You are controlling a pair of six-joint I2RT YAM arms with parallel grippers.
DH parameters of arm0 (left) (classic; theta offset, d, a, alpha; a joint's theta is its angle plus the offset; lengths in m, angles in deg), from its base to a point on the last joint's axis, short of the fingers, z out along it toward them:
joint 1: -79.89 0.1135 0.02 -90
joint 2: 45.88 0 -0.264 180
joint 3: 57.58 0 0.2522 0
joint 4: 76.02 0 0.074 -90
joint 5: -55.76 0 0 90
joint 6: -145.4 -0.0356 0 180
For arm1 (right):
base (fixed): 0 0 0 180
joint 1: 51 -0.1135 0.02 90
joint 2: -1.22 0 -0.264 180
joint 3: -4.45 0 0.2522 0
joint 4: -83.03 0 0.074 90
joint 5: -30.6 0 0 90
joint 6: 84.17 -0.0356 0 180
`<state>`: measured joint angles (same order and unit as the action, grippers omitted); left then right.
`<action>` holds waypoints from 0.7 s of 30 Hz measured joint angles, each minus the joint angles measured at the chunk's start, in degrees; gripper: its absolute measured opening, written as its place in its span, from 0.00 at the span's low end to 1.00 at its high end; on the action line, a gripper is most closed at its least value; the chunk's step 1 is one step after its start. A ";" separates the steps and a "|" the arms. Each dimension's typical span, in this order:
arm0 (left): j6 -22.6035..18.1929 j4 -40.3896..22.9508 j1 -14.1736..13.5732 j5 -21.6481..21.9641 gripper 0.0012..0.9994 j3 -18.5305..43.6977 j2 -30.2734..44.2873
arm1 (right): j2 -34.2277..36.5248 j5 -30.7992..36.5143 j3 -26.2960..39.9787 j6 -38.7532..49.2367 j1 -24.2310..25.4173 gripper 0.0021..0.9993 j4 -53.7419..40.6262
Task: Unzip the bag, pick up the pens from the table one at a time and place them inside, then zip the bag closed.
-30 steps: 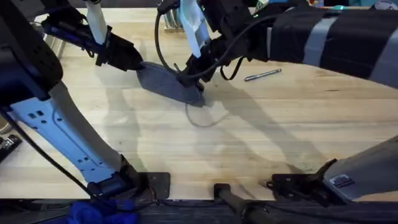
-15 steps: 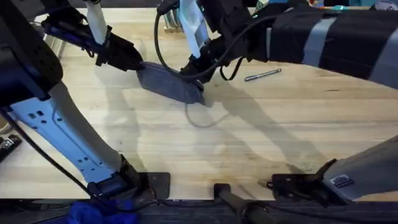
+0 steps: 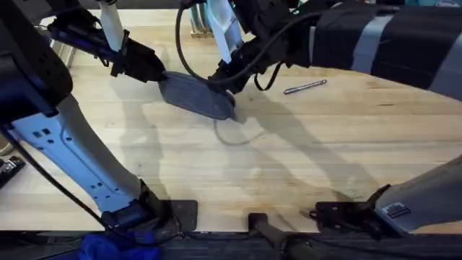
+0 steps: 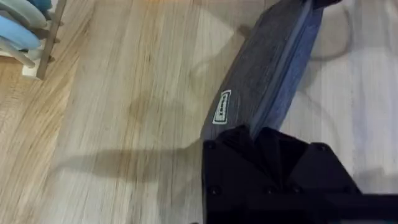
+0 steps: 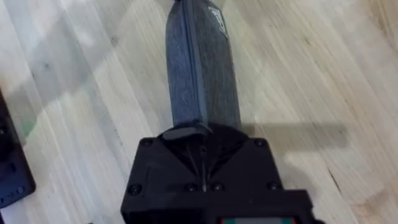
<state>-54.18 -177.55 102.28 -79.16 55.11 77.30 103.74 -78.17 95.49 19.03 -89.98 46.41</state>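
Now I am holding the bag (image 3: 196, 96) from both ends, and it is held up above the table (image 3: 289, 166) toward the far side, between my two grippers. My left gripper (image 3: 160, 73) is closing on the bag's left end; in the left wrist view the fabric is going in between the black fingers, so I judge the grip is firm there. I think this end is being pinned so the bag is not sliding while the zipper is pulled. My right gripper (image 3: 229, 81) is sitting at the other end, and its fingers are nearly together on the end of the zipper line. I am probably pinching the small pull tab, but the tab itself is covered by the gripper body, so I am not sure. The pen (image 3: 304, 87) is waiting on the table to the right of the bag, well apart from it. How far the zipper is open I cannot tell: the seam is looking dark and narrow. The thin loop just in front of the bag is only the shadow of my right arm's cable.
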 joint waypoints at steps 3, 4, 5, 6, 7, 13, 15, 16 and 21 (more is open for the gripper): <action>0.00 0.05 0.04 0.00 0.04 -0.01 -0.02 | 0.00 0.41 0.69 -0.35 -0.26 0.03 -0.36; -0.02 0.16 0.04 0.02 0.04 -0.01 -0.01 | 0.00 0.61 0.91 -0.41 -0.37 0.03 -0.38; -0.02 0.17 0.08 0.02 0.04 0.00 0.00 | 0.00 0.79 1.12 -0.55 -0.45 0.03 -0.44; -0.02 0.17 0.11 0.04 0.04 -0.02 0.00 | 0.00 0.95 1.32 -0.61 -0.55 0.03 -0.47; 0.00 0.17 0.15 0.04 0.04 0.00 -0.01 | 0.00 1.03 1.45 -0.76 -0.68 0.03 -0.39; -0.01 0.11 0.15 0.02 0.04 -0.01 0.00 | 0.00 0.98 2.10 -0.84 -1.90 0.03 0.98; -0.02 0.17 0.13 0.02 0.04 -0.02 0.00 | 0.00 1.01 2.10 -0.84 -2.15 0.03 1.67; -0.02 0.17 0.15 0.02 0.04 0.00 0.00 | 0.00 1.01 2.10 -0.84 -2.23 0.03 2.07; -0.02 0.26 0.26 0.04 0.04 0.00 -0.02 | 0.00 1.21 2.10 -0.97 -2.66 0.03 3.14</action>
<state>-54.20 -177.28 102.54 -79.12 55.11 77.28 103.74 -76.96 97.59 18.06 -92.64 49.55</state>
